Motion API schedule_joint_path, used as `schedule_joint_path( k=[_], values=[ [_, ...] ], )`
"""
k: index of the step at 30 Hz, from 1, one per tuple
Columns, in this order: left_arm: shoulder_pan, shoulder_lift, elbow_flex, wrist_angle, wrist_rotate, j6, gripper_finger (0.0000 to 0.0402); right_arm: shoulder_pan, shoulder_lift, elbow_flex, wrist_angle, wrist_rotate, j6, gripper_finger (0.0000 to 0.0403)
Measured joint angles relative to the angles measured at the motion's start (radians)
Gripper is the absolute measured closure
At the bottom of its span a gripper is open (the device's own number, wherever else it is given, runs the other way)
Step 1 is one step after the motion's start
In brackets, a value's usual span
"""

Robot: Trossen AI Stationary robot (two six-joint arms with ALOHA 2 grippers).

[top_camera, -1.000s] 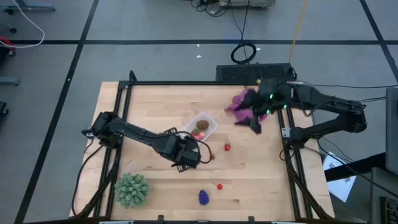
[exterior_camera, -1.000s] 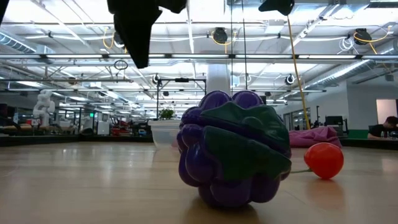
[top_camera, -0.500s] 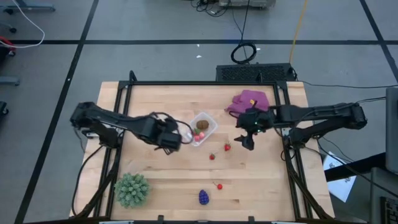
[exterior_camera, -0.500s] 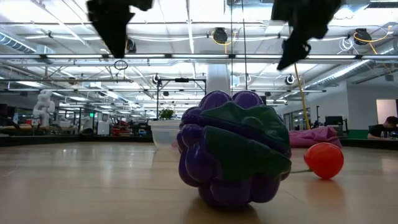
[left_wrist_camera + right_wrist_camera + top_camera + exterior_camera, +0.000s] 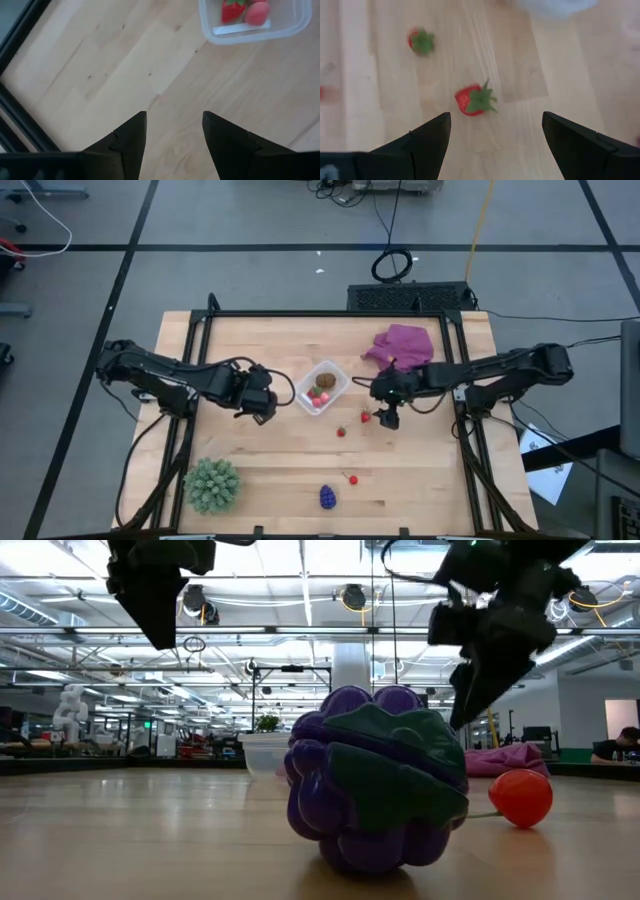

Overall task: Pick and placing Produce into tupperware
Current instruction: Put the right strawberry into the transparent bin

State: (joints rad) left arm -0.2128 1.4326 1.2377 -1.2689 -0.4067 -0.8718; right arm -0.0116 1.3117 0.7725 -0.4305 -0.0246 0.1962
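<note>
You've got about four pieces in the tupperware (image 5: pixel 323 387) mid-table, four loose on the wood, right gripper (image 5: pixel 492 131) spread wide over a strawberry (image 5: pixel 474 100), left gripper (image 5: pixel 174 132) part-open, empty, beside the tub.

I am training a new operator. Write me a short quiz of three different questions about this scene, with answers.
1. True or false: the right end effector holds a strawberry.
2. Which fruit lies nearest the green spiky ball? A) grape bunch B) brown oval C) cherry
3. Fill in: the clear tub lies between the left end effector and the ____ end effector.

Key: 1 false, it is open above the strawberry. 2 A. 3 right.
</note>
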Motion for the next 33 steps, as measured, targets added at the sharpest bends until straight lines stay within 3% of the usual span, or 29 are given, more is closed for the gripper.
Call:
schedule_joint_path(
  k=[12,33],
  values=[
    [0.026,0.0,0.0,0.022,-0.001,0.038,0.0204,-0.001,0.223,0.137,-0.085,0.057,-0.095,0.0099],
    [0.026,0.0,0.0,0.051,0.005,0.062,0.0204,0.021,0.226,0.147,-0.078,0.02,0.002,0.0099]
  ],
)
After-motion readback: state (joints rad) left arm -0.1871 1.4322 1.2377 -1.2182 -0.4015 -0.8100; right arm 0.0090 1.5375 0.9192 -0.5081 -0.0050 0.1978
